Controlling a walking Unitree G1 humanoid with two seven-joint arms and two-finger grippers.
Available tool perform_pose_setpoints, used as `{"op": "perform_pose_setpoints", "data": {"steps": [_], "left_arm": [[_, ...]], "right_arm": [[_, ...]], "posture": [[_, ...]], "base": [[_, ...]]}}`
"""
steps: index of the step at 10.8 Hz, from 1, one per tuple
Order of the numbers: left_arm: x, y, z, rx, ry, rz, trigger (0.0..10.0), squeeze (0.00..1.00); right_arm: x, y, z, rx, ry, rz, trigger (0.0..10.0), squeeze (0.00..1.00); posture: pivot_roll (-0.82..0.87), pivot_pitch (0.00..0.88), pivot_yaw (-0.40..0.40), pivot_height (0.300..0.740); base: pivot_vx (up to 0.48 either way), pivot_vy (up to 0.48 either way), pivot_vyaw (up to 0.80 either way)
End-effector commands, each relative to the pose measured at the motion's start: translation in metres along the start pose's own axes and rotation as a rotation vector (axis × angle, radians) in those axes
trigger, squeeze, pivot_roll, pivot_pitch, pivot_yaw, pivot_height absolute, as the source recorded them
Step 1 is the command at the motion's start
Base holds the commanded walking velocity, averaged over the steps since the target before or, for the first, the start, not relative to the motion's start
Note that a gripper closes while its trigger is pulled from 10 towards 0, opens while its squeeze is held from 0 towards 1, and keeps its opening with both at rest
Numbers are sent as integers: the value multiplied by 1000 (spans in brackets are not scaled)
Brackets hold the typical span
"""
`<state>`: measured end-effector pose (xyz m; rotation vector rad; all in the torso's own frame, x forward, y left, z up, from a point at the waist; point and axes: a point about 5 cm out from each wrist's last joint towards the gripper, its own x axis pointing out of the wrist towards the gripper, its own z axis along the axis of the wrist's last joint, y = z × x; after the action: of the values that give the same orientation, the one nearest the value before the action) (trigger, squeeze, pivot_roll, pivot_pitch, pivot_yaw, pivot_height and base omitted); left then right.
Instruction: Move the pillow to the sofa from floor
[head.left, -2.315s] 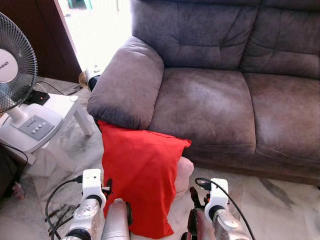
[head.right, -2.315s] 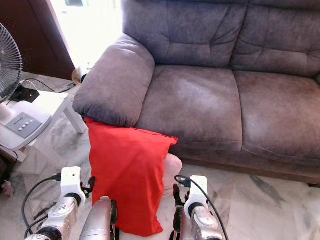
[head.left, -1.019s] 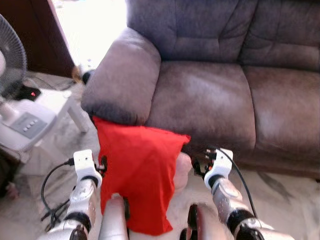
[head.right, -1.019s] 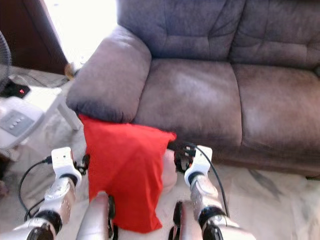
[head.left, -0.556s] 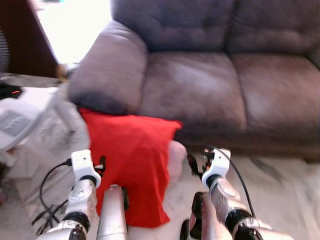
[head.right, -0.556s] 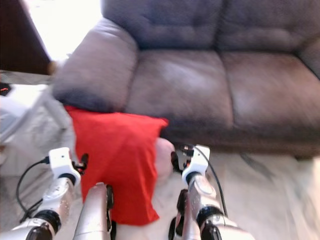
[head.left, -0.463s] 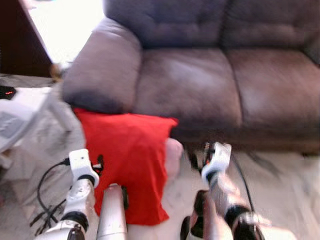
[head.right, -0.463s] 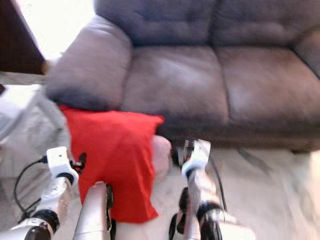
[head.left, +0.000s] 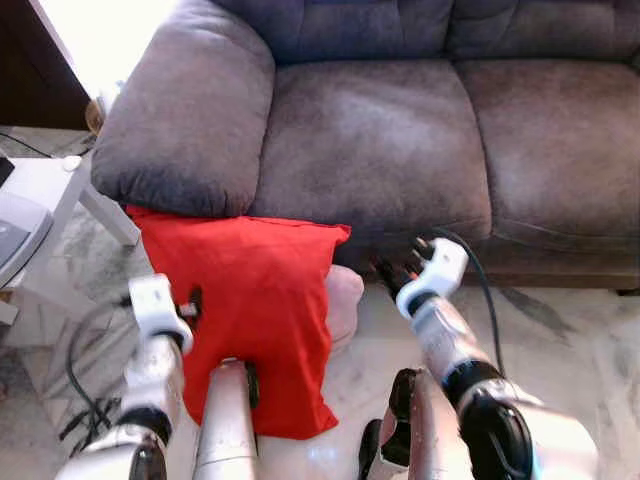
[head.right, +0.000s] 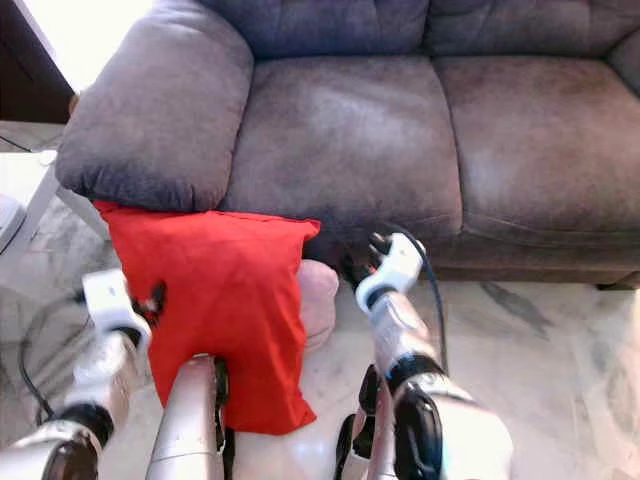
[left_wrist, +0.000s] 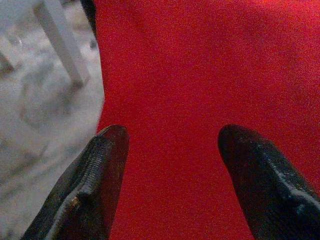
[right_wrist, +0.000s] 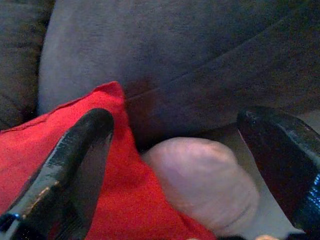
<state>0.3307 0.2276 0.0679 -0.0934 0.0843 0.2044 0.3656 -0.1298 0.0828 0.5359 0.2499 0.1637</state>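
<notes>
The red pillow (head.left: 255, 310) stands on the marble floor (head.left: 570, 340), leaning against the front of the grey sofa (head.left: 400, 130). Its upper edge sits just under the sofa's armrest (head.left: 185, 110). A pale pink cushion (head.left: 343, 305) lies on the floor directly behind the pillow, between the pillow and the sofa base.

The left gripper (left_wrist: 172, 150) is at the pillow's outer side, the side away from the sofa seat. Its two black fingers (left_wrist: 95, 185) are spread apart, with red fabric visible across the whole gap between them; contact with the fabric cannot be confirmed. A white table leg (left_wrist: 62, 42) stands on the floor near that side of the pillow.

The right gripper (right_wrist: 175, 155) is at the pillow's other side, near its upper corner and close to the sofa base. Its fingers (right_wrist: 70, 160) are spread wide and hold nothing. Between them, the wrist view frames the pillow corner, the pink cushion and the sofa front.
</notes>
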Motion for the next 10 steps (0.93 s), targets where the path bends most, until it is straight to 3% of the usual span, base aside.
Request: {"op": "perform_pose_setpoints", "data": {"steps": [1,5,8,10], "left_arm": [[-1,5,1,-6,-12,15,10000,0],[0,5,7,-16,-47,19,10000,0],[0,7,15,-29,-93,25,10000,0],[9,3,43,-23,-197,-5,10000,0]], "right_arm": [[-1,0,-6,14,21,0,10000,0],[-3,-5,-8,26,12,-47,10000,0],[13,24,17,77,-22,14,10000,0],[19,44,22,103,4,80,10000,0]], "posture": [[117,278,28,546],[117,277,26,546],[134,311,34,546],[146,324,36,546]], "base": [[0,0,0],[0,0,0],[0,0,0],[0,0,0]]}}
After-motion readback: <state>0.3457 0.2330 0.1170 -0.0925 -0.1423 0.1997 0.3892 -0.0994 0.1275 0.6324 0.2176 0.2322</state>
